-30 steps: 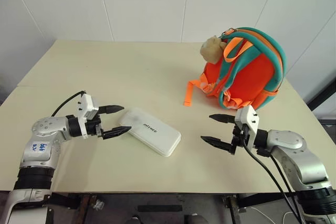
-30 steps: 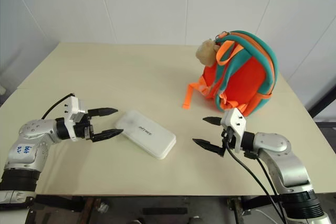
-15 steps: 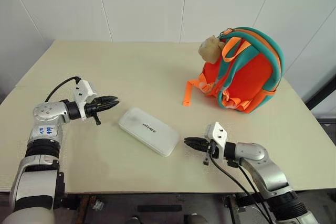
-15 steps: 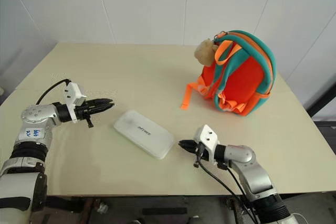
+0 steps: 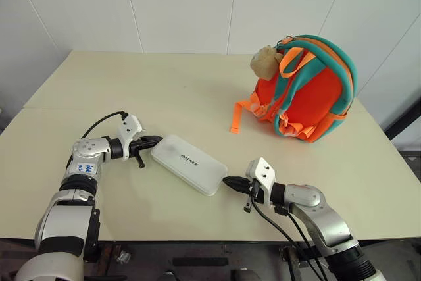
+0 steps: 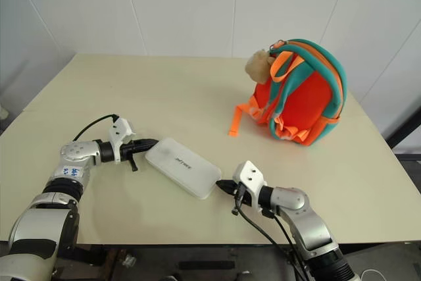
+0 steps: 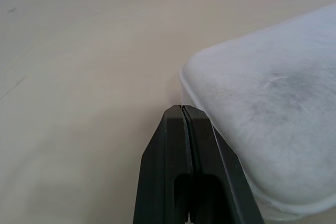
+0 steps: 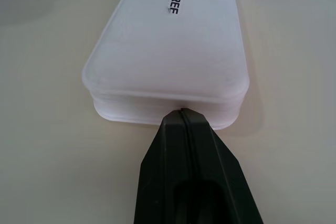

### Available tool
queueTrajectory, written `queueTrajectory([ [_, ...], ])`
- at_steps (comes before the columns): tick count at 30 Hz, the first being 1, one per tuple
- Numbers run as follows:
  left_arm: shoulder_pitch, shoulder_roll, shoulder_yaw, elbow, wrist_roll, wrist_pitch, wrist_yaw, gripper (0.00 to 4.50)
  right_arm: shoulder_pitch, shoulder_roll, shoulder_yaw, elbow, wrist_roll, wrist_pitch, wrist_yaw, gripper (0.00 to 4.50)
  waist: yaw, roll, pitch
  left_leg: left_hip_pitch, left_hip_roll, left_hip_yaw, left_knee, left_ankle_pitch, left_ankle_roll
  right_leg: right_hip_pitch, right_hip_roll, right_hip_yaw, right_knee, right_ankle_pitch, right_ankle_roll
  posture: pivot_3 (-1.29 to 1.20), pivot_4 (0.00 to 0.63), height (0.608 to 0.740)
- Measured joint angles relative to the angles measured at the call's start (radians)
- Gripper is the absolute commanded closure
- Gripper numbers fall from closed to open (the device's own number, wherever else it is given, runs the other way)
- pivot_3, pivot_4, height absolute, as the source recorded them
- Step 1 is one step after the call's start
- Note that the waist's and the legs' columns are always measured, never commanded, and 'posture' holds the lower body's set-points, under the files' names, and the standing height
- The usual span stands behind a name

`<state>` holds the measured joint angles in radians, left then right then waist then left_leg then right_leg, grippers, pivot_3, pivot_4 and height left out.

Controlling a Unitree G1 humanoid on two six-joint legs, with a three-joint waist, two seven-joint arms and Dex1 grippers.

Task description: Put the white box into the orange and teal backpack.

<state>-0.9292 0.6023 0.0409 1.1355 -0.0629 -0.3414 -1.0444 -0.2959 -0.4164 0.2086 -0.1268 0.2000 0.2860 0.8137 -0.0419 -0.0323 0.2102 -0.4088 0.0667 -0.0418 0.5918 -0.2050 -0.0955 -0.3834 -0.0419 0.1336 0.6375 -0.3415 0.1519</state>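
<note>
We see the white box [image 5: 189, 164] hemmed at both short ends: left end effector [image 5: 156, 140] and right end effector [image 5: 229, 181], both pinched together, press there. The orange and teal backpack [image 5: 304, 93] blocks the surface's [image 5: 151, 83] far right corner; the far left lies bare.

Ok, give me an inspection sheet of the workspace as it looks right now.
Surface: beige table, bare apart from the job's things.
Job's things: white box lying flat; orange and teal backpack upright at the far right, plush charm attached.
Clutter: nothing seen.
Grippers: left gripper and right gripper both shut, tips at opposite ends of the box.
Cables: black cable on the left arm, another on the right.
Surroundings: white panelled wall.
</note>
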Motion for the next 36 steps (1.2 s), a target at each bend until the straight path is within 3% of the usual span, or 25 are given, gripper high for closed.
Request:
queueTrajectory([
  [7,0.067,-0.010,0.015,-0.104,-0.032,0.032,-0.078,4.48,-0.045,-0.059,-0.063,0.059,0.008,-0.001,0.019,4.50,0.011,0.000,0.000,0.000,0.000,0.000,0.000,0.000,0.000,0.000,0.000,0.000,0.000,0.000,0.000,0.00,0.150,0.740],
  [18,0.306,-0.037,0.013,-0.517,-0.093,0.238,-0.088,4.48,-0.116,-0.148,-0.132,0.195,0.013,-0.057,0.104,4.50,0.012,0.000,0.000,0.000,0.000,0.000,0.002,0.000,0.000,0.001,0.000,0.000,0.001,0.000,0.000,0.00,0.150,0.740],
  [36,0.396,-0.056,0.014,-0.705,-0.122,0.374,-0.026,4.48,-0.169,-0.136,-0.139,0.340,-0.022,-0.175,0.103,4.50,0.011,0.000,0.000,0.001,0.000,0.000,0.002,0.000,0.000,0.001,0.000,0.000,0.001,0.000,0.000,0.00,0.150,0.740],
])
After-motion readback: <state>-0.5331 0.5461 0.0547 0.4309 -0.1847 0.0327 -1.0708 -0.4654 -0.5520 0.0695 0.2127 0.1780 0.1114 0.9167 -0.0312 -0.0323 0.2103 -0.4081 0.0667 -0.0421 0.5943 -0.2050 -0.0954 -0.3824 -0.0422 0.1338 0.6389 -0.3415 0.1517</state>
